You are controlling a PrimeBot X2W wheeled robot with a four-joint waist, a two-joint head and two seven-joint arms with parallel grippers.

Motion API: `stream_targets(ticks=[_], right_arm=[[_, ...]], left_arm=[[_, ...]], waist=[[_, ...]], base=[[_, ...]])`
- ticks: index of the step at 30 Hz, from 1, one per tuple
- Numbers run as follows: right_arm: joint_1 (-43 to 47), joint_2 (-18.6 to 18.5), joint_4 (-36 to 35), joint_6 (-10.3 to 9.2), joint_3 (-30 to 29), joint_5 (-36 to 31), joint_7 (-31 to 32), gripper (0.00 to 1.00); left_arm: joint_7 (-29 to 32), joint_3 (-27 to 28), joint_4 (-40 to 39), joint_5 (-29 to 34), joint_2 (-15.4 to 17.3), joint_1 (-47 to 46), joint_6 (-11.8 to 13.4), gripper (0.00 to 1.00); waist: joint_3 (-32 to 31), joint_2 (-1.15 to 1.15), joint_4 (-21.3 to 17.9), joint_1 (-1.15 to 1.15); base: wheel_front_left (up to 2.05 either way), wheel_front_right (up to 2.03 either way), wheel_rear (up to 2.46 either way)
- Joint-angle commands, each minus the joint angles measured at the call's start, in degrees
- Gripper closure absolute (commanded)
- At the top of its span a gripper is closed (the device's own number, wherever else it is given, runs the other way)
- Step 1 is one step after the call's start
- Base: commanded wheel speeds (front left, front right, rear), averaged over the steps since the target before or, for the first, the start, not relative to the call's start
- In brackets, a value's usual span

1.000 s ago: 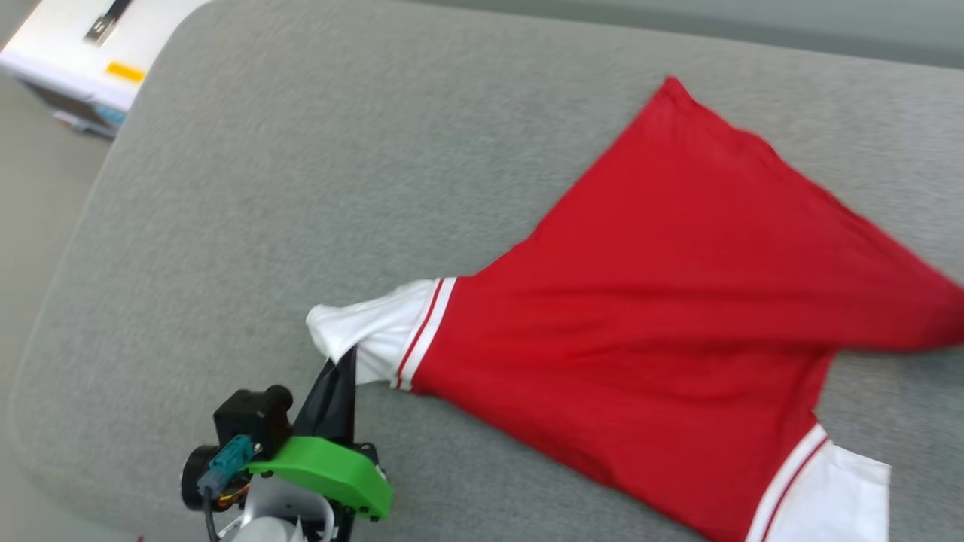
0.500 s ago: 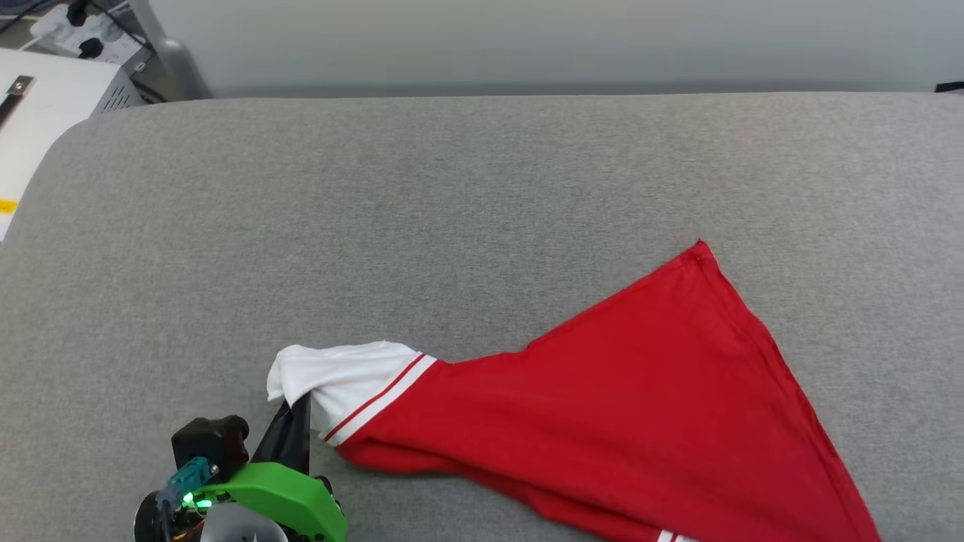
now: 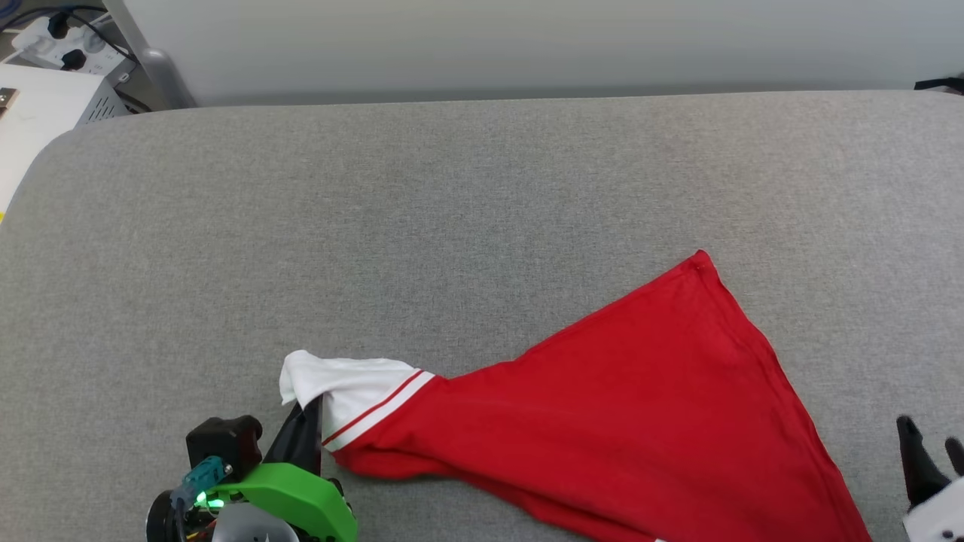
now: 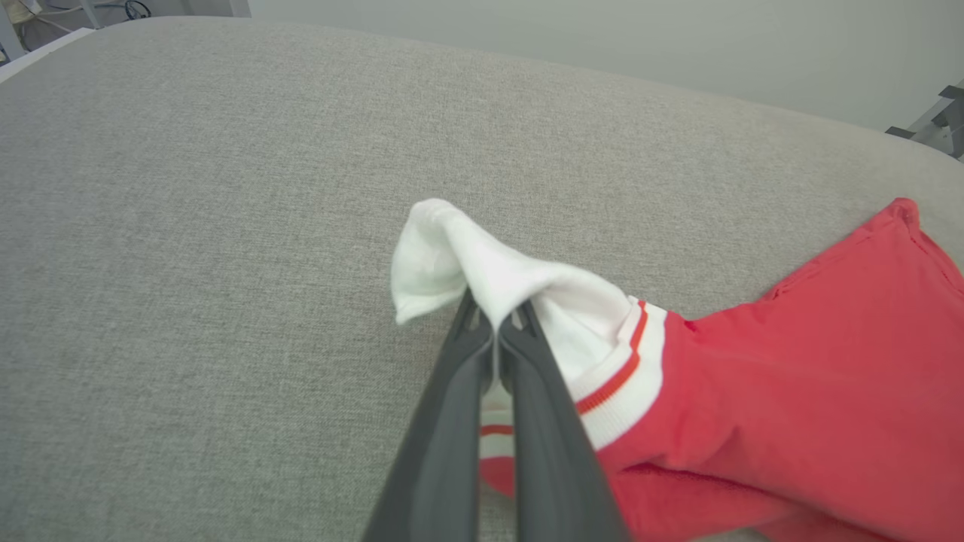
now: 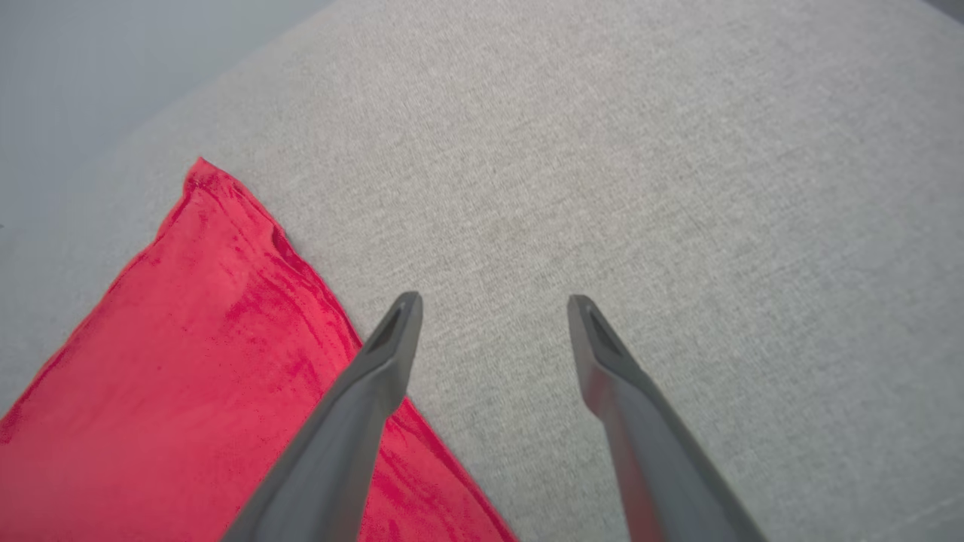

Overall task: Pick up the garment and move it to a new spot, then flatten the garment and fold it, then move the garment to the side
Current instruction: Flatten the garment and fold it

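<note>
Head view: we see the shirt [image 3: 640,421] on the grey cushion [image 3: 452,226], running rightward from our left gripper [image 3: 312,410], clamped on its white sleeve [image 3: 354,384]; our right gripper [image 3: 930,440], jaws apart, hovers beside its right edge.

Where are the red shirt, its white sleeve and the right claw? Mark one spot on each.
red shirt [image 3: 640,421], head view, middle of the red body.
white sleeve [image 4: 489,263], left wrist view, bunched fold near its end.
right claw [image 5: 493,299], right wrist view, midway between its open fingertips.
</note>
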Motion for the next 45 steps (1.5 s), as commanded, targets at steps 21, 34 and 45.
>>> stream_targets(ticks=[21, 34, 45], right_arm=[[-32.95, -22.34, 17.93, -0.02, 31.4, 8.33, 14.08, 0.0], [-41.65, -25.07, 27.36, -0.02, 45.55, 15.92, 22.15, 0.0], [-41.39, -26.0, 31.61, -0.02, 51.03, 23.37, 25.1, 1.0]], left_arm=[[-2.89, -2.5, 1.62, 0.89, -2.96, -8.15, -2.12, 1.0], [-5.3, -3.41, 3.24, 1.58, -4.16, -12.13, -2.83, 1.0], [-5.65, -3.31, 6.16, 0.79, -4.01, -11.52, -2.6, 1.0]], waist=[[7.98, 0.0, 7.25, 0.0], [14.03, 0.0, 9.64, 0.0], [10.12, 0.0, 8.96, 0.0]], base=[[0.0, 0.0, 0.0], [0.0, 0.0, 0.0], [0.0, 0.0, 0.0]])
